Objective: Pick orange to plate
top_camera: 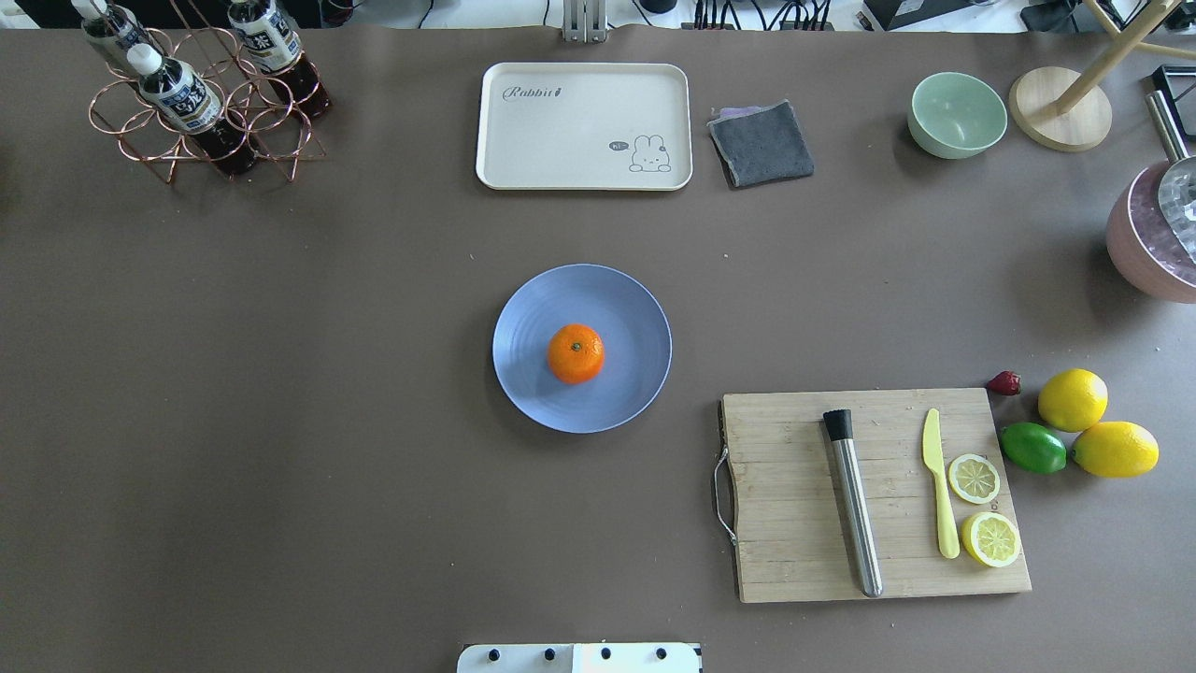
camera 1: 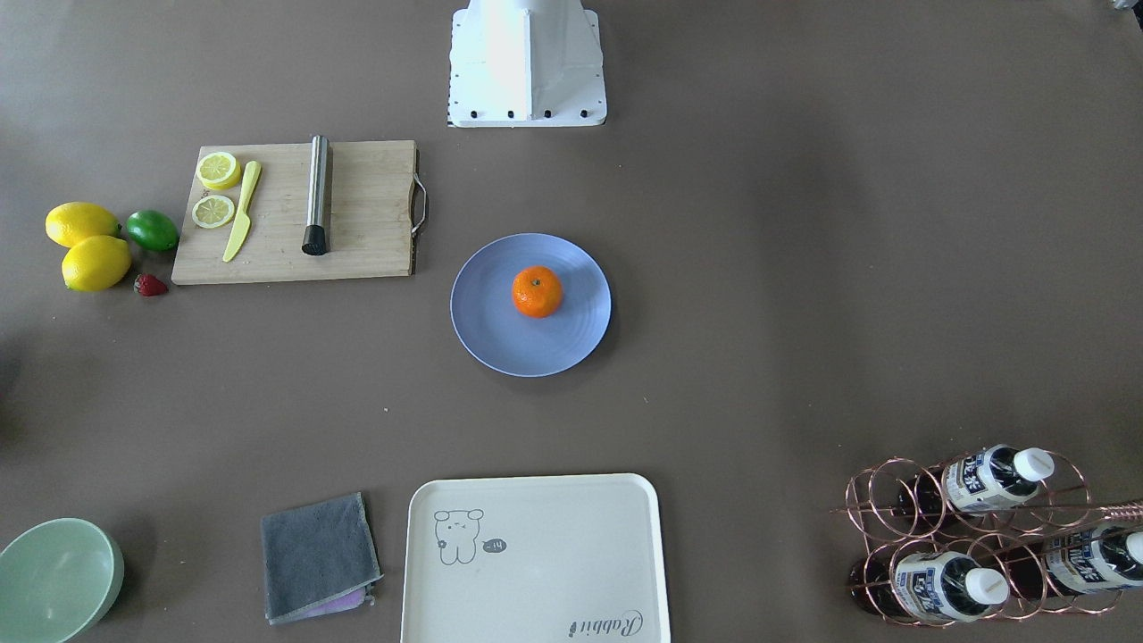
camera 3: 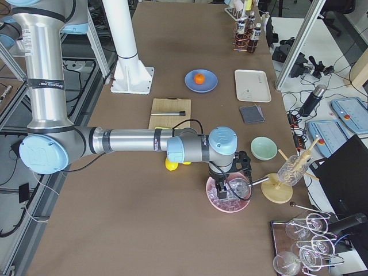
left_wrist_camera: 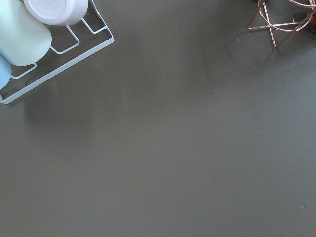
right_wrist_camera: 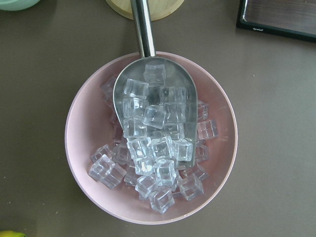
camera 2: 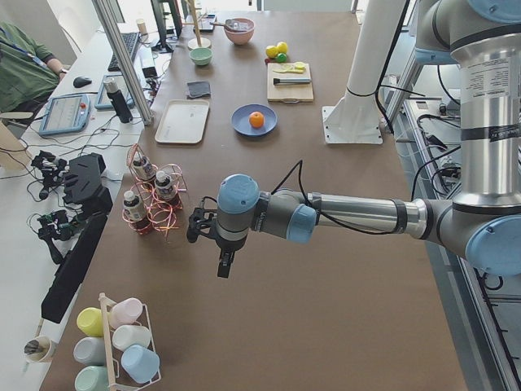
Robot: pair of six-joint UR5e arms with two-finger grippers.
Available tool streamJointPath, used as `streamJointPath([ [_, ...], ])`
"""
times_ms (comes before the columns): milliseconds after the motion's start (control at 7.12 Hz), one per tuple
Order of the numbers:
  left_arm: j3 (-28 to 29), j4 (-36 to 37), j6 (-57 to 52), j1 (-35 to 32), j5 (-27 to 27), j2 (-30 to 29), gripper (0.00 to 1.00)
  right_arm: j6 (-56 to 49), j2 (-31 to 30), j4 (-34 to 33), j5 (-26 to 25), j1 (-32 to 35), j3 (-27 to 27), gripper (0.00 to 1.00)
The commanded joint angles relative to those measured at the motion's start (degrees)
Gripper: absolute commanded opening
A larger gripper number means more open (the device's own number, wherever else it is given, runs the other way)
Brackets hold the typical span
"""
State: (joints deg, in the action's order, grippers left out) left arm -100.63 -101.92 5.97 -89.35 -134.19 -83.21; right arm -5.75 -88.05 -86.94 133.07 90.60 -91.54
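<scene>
My left gripper (camera 2: 223, 267) hangs over bare brown table (left_wrist_camera: 173, 148) beside the copper wire bottle rack (camera 2: 155, 204). My right gripper (camera 3: 223, 185) hangs over the round pink bowl (right_wrist_camera: 81, 123) of clear ice cubes (right_wrist_camera: 148, 148). Both show only in the side views, and both are open, fingers apart. Neither has the small round dimpled orange (top_camera: 576, 353), which sits stem-up near the middle of the round flat light-blue plate (top_camera: 533, 393), so placement looks done. Handling guess: light, firm with slight give, skin grips fine, but it rolls. Take it from above across the widest girth, gentle squeeze. Overhead and front views give orange and plate but no arms. Side views give the arms. Wrist views show only what's beneath: ice and a steel scoop (right_wrist_camera: 142, 29) on the right, table and a white wire cup rack (left_wrist_camera: 64, 64) on the left.
</scene>
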Motion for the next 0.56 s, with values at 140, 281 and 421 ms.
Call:
streamJointPath([
  [140,-0.4,0.2,-0.1,-0.1,-0.1,0.0,0.98,0.2,0.3,0.3,-0.2,-0.7,-0.1,1.0],
  [281,-0.2,-0.2,-0.1,0.0,-0.1,0.0,0.98,0.1,-0.1,0.4,-0.1,-0.7,0.0,1.0],
  [421,-0.1,-0.2,-0.1,0.0,-0.1,-0.2,0.98,0.1,-0.1,0.4,-0.1,-0.7,-0.1,1.0],
])
